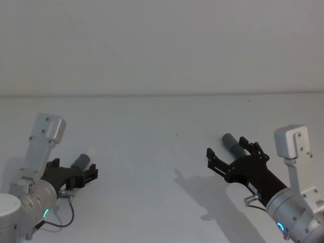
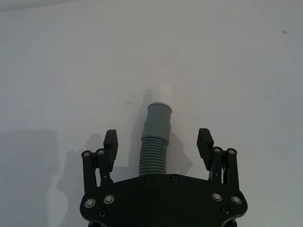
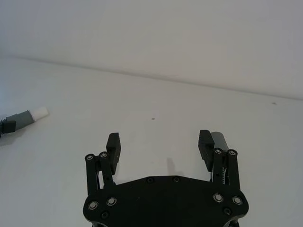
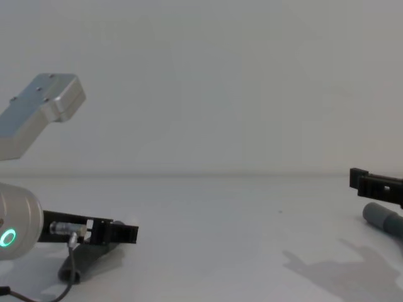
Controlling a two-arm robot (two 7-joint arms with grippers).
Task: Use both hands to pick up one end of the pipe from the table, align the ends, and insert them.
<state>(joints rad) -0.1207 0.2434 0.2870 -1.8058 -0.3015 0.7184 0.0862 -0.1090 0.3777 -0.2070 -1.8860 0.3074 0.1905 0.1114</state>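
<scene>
The pipe's white-tipped end (image 2: 160, 93) lies on the white table (image 1: 152, 131), its grey cuff (image 2: 158, 118) and corrugated hose (image 2: 154, 156) running between the spread fingers of my left gripper (image 2: 157, 142), which is open and not touching it. In the head view the left gripper (image 1: 76, 169) sits at the near left over that end (image 1: 82, 161). My right gripper (image 1: 226, 147) is open at the near right. The plain grey cuff (image 3: 219, 140) lies just past one of its fingers (image 3: 205, 142), off-centre. The hose between the two ends is hidden.
A thin black cable (image 1: 68, 215) loops from the left wrist. The table's far edge (image 1: 162, 94) meets a plain wall. Bare white surface (image 1: 152, 167) stretches between the two grippers.
</scene>
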